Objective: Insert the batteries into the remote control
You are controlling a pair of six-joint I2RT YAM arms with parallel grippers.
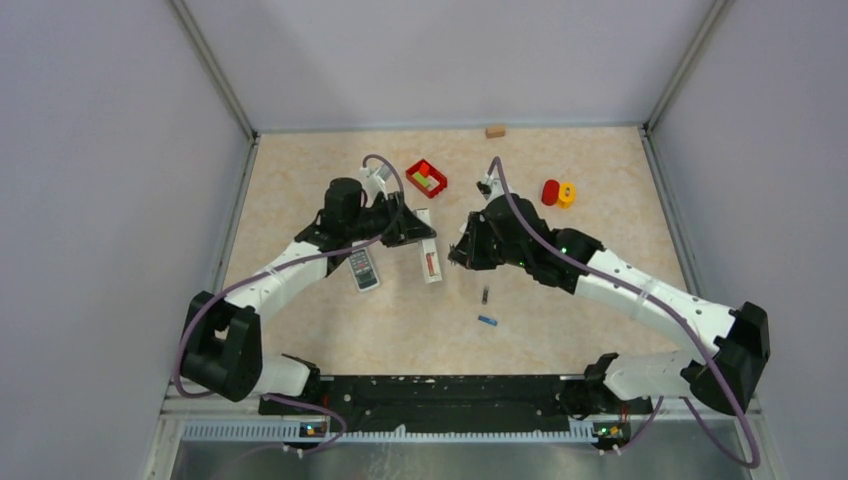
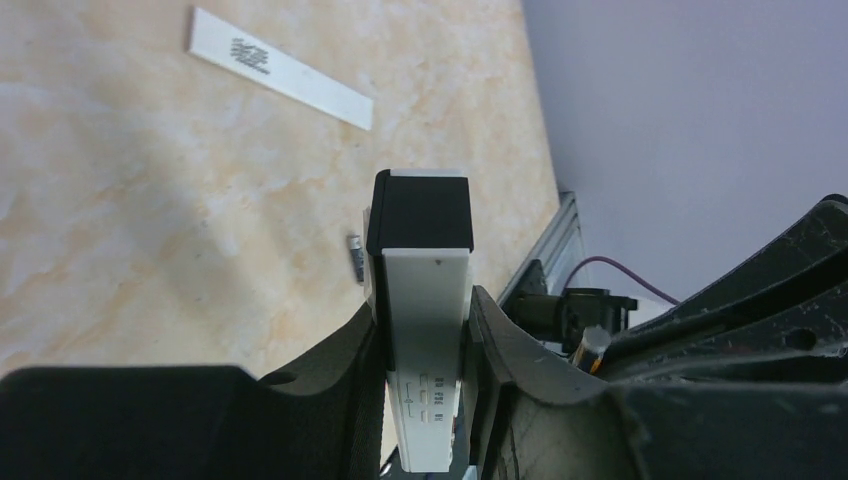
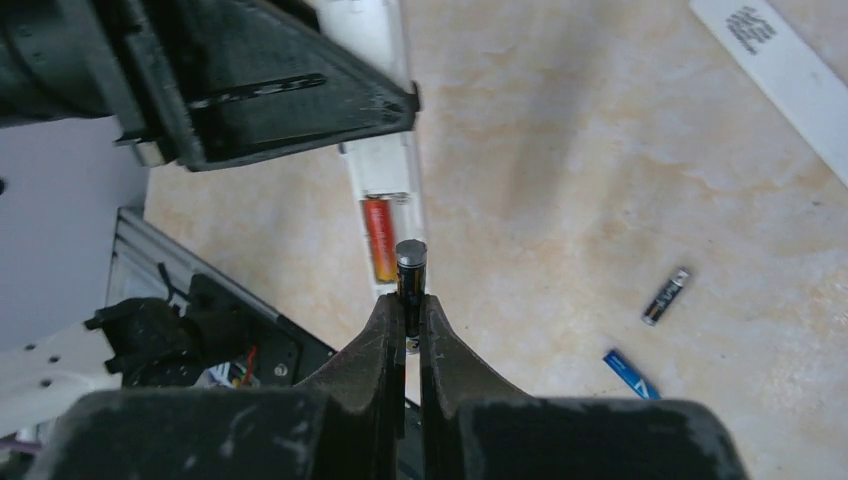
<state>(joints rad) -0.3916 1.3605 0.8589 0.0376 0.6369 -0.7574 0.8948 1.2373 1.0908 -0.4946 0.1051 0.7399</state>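
My left gripper (image 2: pixel 425 310) is shut on a white remote control (image 2: pixel 425 290) with a black end; the top view shows that gripper (image 1: pixel 412 228) at the remote's (image 1: pixel 431 262) far end. A red battery (image 3: pixel 378 240) lies in the remote's open compartment. My right gripper (image 3: pixel 410 305) is shut on a dark battery (image 3: pixel 411 265), whose grey tip hangs just beside that compartment. A second dark battery (image 3: pixel 666 296) and a blue battery (image 3: pixel 630 373) lie loose on the table (image 1: pixel 486 295) (image 1: pixel 487 321).
A white cover strip (image 3: pixel 790 70) lies flat on the table. A grey remote with buttons (image 1: pixel 362 268) lies left of the white one. A red tray of blocks (image 1: pixel 426 178), red and yellow pieces (image 1: pixel 557 192) and a wooden block (image 1: pixel 495 130) sit farther back.
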